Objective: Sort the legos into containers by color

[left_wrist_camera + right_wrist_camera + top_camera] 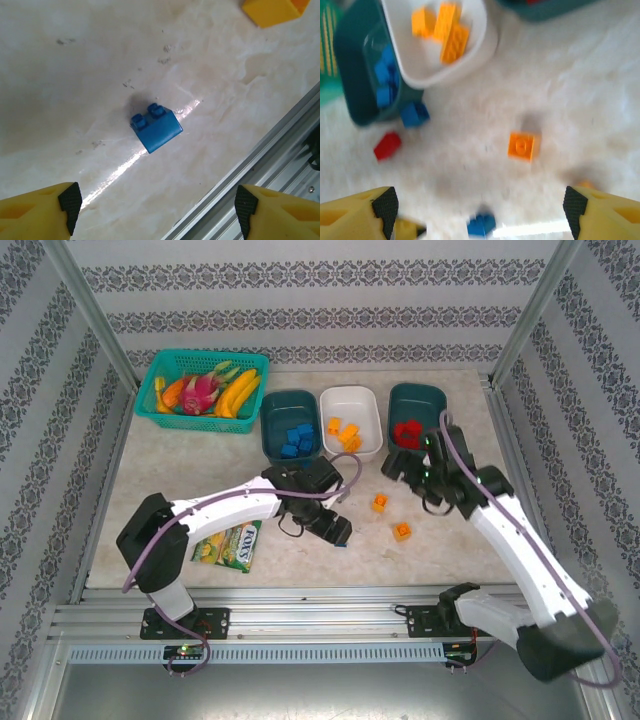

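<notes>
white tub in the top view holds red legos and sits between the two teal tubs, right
No: the white tub holds orange legos, not red ones. It does sit between the left teal tub and the right teal tub, as the top external view shows.

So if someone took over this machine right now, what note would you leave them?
Left end effector: open, empty, hovering over a loose blue brick.
Right end effector: open, empty.
Done: blue bricks in the left teal tub, orange bricks in the white tub, red bricks in the right teal tub.
Left, loose on the table: two orange ones, a red one, a second blue one beside the left teal tub, and the one under the left end effector.
</notes>
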Action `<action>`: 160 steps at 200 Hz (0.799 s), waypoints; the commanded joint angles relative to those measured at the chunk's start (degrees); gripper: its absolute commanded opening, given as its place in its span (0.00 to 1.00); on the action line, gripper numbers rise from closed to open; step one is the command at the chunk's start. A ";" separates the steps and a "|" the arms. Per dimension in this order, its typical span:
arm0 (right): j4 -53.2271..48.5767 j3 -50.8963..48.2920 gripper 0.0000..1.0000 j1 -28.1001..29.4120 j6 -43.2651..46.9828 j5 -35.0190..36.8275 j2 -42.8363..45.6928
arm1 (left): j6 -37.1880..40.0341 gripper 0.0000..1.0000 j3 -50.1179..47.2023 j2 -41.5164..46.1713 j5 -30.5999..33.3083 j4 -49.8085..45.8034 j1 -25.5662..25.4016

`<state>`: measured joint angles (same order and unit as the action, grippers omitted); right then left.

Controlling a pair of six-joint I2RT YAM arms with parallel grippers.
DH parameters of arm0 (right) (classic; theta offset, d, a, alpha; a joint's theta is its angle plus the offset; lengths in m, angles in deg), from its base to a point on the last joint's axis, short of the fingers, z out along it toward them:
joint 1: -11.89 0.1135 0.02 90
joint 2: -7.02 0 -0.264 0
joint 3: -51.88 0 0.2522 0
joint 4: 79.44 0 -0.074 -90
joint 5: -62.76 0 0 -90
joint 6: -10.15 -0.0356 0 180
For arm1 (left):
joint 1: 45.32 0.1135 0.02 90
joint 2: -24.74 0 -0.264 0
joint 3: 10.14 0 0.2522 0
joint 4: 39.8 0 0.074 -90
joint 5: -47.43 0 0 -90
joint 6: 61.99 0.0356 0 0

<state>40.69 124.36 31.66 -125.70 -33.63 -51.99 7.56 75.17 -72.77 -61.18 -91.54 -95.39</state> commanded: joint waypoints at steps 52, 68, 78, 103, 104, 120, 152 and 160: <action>-8.03 -7.15 0.88 4.55 3.51 -6.48 16.46 | -15.67 0.84 4.27 -8.48 4.91 -0.88 -4.26; -8.91 -6.82 0.88 4.73 4.19 -7.13 17.50 | -18.83 0.83 6.73 -10.81 6.48 -2.38 -5.27; -9.38 -6.28 0.88 4.75 4.76 -7.32 17.69 | -20.76 0.82 7.88 -12.02 7.07 -2.60 -5.89; -9.74 -5.48 0.88 4.76 6.16 -8.33 17.98 | -24.36 0.79 11.03 -15.26 9.48 -4.86 -7.13; -9.77 -5.47 0.88 4.76 6.18 -8.39 18.01 | -24.41 0.79 11.13 -15.39 9.56 -4.93 -7.14; -9.97 -5.64 0.87 4.80 6.88 -9.45 18.51 | -25.98 0.75 12.42 -17.18 10.25 -6.21 -7.67; -9.93 -6.38 0.86 4.67 7.34 -9.96 20.50 | -27.69 0.64 13.00 -18.23 12.10 -7.51 -8.03; -10.08 -6.49 0.86 4.67 7.35 -9.85 20.72 | -27.55 0.63 13.24 -18.50 12.08 -7.23 -8.03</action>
<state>31.69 118.02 35.79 -119.93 -42.20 -32.77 -17.31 86.82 -90.28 -51.65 -95.05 -102.62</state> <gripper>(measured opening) 0.857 0.642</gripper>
